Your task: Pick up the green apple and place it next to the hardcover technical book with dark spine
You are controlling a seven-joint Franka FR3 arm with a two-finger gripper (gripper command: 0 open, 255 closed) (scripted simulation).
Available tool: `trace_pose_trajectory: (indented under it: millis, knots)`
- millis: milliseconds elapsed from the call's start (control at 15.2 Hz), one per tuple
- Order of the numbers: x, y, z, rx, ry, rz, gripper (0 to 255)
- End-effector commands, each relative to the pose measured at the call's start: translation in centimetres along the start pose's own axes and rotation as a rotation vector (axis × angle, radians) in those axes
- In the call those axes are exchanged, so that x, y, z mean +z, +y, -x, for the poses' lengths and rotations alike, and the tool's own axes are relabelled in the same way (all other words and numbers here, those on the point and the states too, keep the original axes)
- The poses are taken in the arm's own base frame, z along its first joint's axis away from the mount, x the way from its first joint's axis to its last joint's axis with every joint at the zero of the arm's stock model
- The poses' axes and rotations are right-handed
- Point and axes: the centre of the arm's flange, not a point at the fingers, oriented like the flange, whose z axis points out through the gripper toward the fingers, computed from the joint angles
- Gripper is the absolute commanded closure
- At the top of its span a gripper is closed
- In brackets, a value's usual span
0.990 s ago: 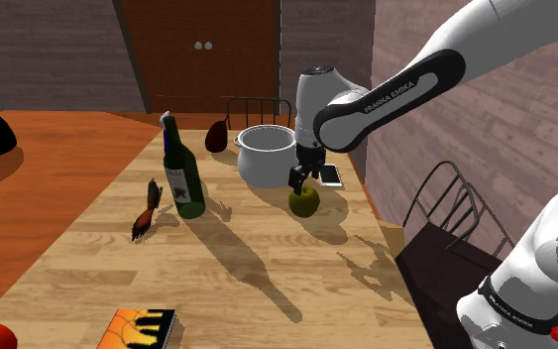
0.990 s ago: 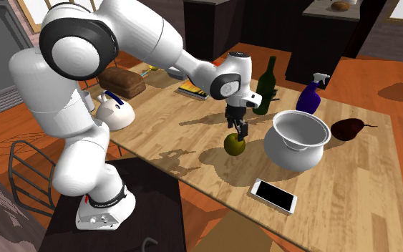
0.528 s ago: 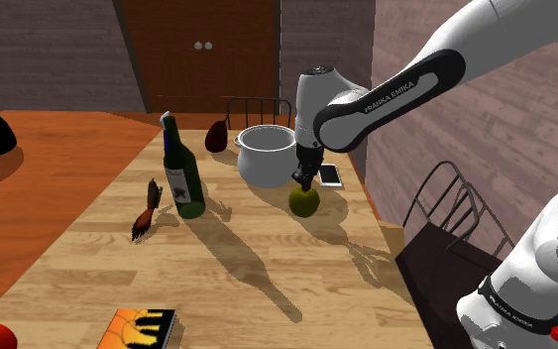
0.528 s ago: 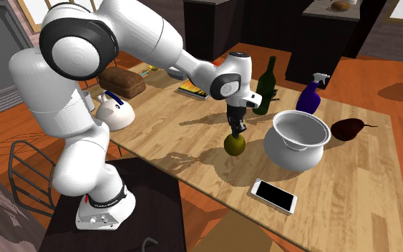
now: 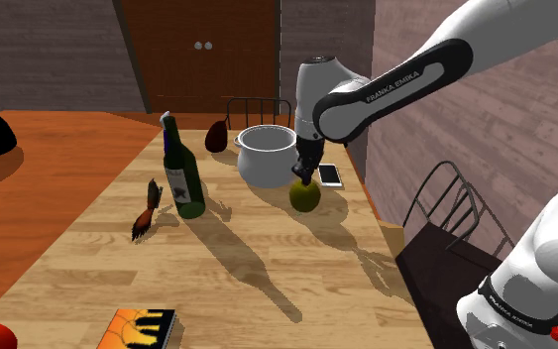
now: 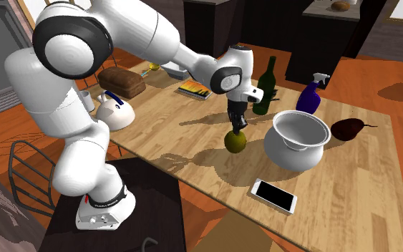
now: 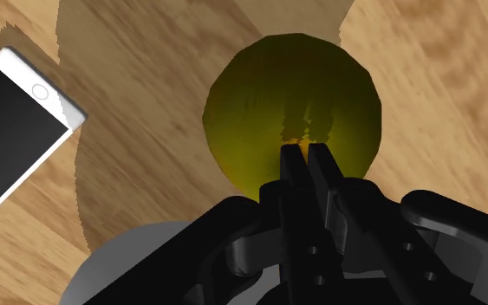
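The olive-green apple point(image 5: 305, 197) point(image 6: 235, 142) hangs just above the wooden table point(image 5: 267, 268), beside the white pot point(image 5: 265, 154). My black gripper point(image 5: 303, 176) point(image 6: 235, 127) points straight down onto its top. In the wrist view the fingers point(image 7: 294, 169) stand almost together at the gripper point(image 7: 307, 149), pinched on the crown of the apple point(image 7: 259, 95), where the stem would be. The book point(image 5: 146, 328) with an orange and yellow cover lies at the table's near edge in the shoulder view. In the second exterior view the book point(image 6: 192, 89) lies at the far side, behind the arm.
A green wine bottle point(image 5: 182, 178), a small brush point(image 5: 147, 210) and a dark pear point(image 5: 216, 136) stand around the pot. A phone point(image 5: 330, 175) point(image 7: 16, 134) lies close beside the apple. A blue spray bottle point(image 6: 311, 94), a white kettle point(image 6: 114, 109) and a wire chair point(image 5: 445, 213) are nearby.
The fingers went from open around the apple's top to shut on it. The hand then rose a little and the apple came up with it.
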Motion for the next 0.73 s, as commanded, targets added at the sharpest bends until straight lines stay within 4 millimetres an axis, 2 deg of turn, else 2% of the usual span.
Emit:
trace_pose_trajectory:
  millis: [0, 660]
  knots:
    - [-1.0, 0.1, 0.1, 0.000, 0.000, 0.000, 255]
    - [-6.3, 0.5, -0.2, 0.000, 0.000, 0.000, 255]
